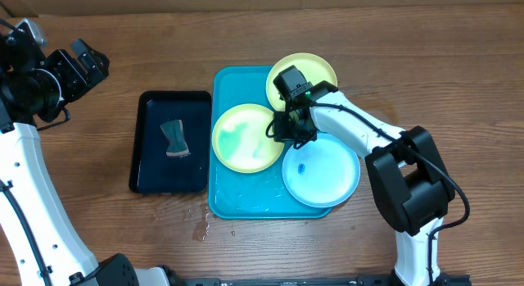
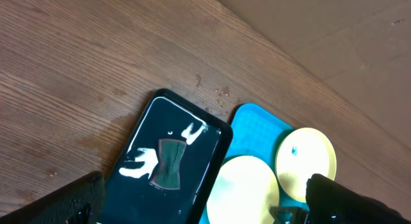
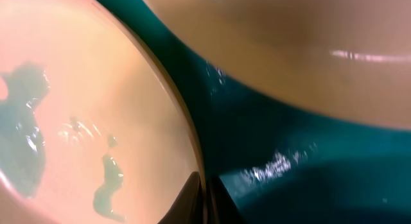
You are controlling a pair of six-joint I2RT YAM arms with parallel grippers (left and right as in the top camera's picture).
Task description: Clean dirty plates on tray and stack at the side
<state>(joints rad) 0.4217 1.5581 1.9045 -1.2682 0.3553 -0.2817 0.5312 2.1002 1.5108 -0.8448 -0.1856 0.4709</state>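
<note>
**Right gripper (image 1: pixel 289 129) pinched on the left plate's rim**

Its two fingers (image 3: pixel 191 193) sit close together at the right edge of the left plate (image 1: pixel 242 138). In the right wrist view the thin rim runs straight down into the narrow gap between them, so they look clamped on it. The arm reaches in from the right, crossing above the spot where the three plates come nearest each other.

The left plate is yellow-green, lies flat inside the tray (image 1: pixel 232 200), and carries a wet greenish film with darker blotches across its pale centre. The top plate (image 1: pixel 315 71), also yellow-green, sits at the tray's upper right corner, partly over the rim, and the left wrist view shows a small blue mark on it. The cyan plate (image 1: pixel 327 175) lies at the lower right, hanging over the tray's right edge onto the table (image 1: pixel 458 65), with a small blue smear left of its centre. The bare floor of the tray glistens with water.

The left gripper (image 1: pixel 90 56) hangs over the table's upper left corner, well apart from both trays, with its fingers spread wide and nothing between them.

Just left of the tray, nearly touching it, lies a black tray (image 1: pixel 147 167) with a wet, shiny floor. A dark sponge (image 1: pixel 174 139) rests in its middle. A few droplets (image 1: pixel 201 229) dot the wood below the tray's lower left corner.
</note>
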